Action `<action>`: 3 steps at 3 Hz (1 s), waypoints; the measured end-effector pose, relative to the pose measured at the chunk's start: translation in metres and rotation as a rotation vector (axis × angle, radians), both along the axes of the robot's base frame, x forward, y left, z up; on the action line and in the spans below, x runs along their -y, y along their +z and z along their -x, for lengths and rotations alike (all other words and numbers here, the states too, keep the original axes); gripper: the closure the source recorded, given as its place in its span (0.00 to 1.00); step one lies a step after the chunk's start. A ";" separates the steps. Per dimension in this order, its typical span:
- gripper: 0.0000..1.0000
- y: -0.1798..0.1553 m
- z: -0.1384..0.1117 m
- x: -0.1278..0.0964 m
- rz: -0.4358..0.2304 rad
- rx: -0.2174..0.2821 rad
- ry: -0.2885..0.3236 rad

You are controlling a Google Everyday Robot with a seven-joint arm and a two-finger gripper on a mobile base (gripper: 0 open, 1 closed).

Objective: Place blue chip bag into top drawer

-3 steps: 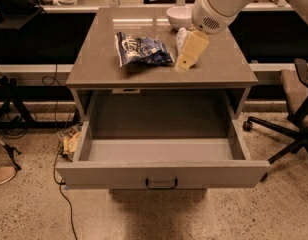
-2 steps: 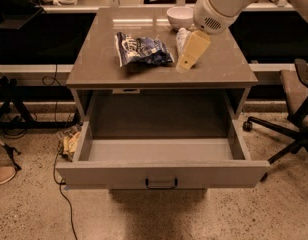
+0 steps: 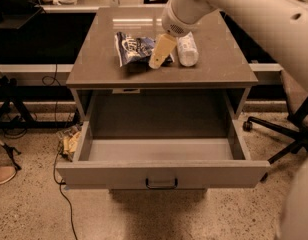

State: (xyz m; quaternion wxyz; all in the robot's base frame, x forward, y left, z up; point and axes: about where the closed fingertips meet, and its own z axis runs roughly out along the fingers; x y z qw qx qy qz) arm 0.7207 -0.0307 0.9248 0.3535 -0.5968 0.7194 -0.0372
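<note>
The claw (image 3: 161,54) is hanging low over the middle of the surface (image 3: 225,68). The blue chip bag (image 3: 132,48) is lying against its left side, and a white bottle (image 3: 187,50) is lying just to its right, crowding that side. Toward the viewer and below the claw, the top drawer (image 3: 119,174) is standing pulled out, offering open room from above. The arm (image 3: 254,14) is filling the space up and right.

The crumpled blue chip bag (image 3: 133,48) lies flat on the tabletop (image 3: 219,69), claw (image 3: 158,60) at its edge, above the wide-open top drawer (image 3: 161,173).
</note>
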 end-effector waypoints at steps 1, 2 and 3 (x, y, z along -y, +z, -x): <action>0.00 -0.030 -0.033 -0.037 -0.020 0.018 0.015; 0.00 -0.046 -0.044 -0.052 -0.034 0.019 0.015; 0.19 -0.056 -0.054 -0.060 -0.056 0.020 0.002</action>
